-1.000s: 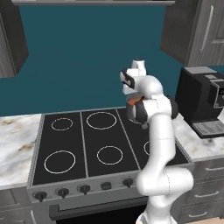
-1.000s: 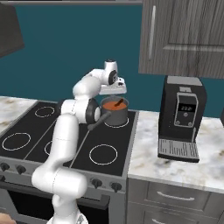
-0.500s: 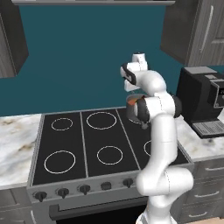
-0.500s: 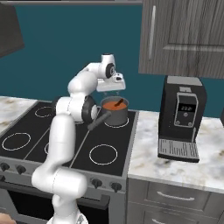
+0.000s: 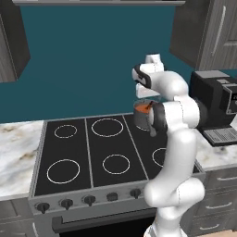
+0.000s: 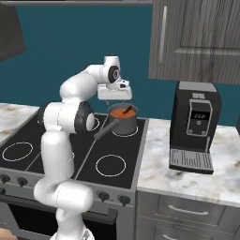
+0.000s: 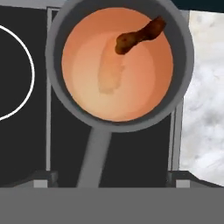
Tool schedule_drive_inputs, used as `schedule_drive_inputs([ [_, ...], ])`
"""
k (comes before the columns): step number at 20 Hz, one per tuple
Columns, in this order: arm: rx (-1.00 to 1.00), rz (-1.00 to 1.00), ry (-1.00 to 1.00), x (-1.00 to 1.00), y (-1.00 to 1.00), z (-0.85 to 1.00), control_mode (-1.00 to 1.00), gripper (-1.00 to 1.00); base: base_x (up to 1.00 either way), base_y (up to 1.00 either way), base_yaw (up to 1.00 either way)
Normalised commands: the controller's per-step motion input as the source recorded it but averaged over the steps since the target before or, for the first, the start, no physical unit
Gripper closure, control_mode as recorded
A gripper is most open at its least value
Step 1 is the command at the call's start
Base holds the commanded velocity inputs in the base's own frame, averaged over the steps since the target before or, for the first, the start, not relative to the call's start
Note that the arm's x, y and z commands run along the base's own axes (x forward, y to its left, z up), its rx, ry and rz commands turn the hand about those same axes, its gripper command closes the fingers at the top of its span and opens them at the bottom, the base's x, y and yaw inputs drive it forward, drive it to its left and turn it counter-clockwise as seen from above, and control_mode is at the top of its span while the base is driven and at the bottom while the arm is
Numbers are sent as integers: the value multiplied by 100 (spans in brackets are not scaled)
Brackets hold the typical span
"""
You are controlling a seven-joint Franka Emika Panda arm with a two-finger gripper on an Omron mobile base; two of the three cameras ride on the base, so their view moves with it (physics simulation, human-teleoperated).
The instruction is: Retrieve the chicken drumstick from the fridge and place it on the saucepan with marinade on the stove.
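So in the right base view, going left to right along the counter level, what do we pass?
Marble counter → stove → saucepan with the chicken drumstick in it → coffee machine.

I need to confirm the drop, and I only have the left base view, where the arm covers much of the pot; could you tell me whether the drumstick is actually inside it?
Observer: Yes. In the hand view the chicken drumstick lies inside the saucepan, in the marinade, leaning against the rim.
Operator: Thank you. Is the gripper clear of it?
Observer: The gripper hangs above the pan, jaws wide and holding nothing.
Operator: Which way does the handle point?
Observer: In the right base view the handle runs toward the stove's front, on the arm's side.
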Motion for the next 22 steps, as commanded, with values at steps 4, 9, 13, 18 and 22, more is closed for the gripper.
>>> schedule_drive_inputs([
  [4, 0, -19, 0, -100, 0, 0, -100, -100, 0, 0, 0],
  [9, 0, -16, -1, -100, 0, 18, -100, -100, 0, 0, 0],
  [13, 0, -13, -3, -100, 0, 18, -100, -100, 0, 0, 0],
  [18, 0, -15, -3, -100, 0, 0, -100, -100, 0, 0, 0],
  [22, 0, -15, -10, -100, 0, -1, -100, -100, 0, 0, 0],
])
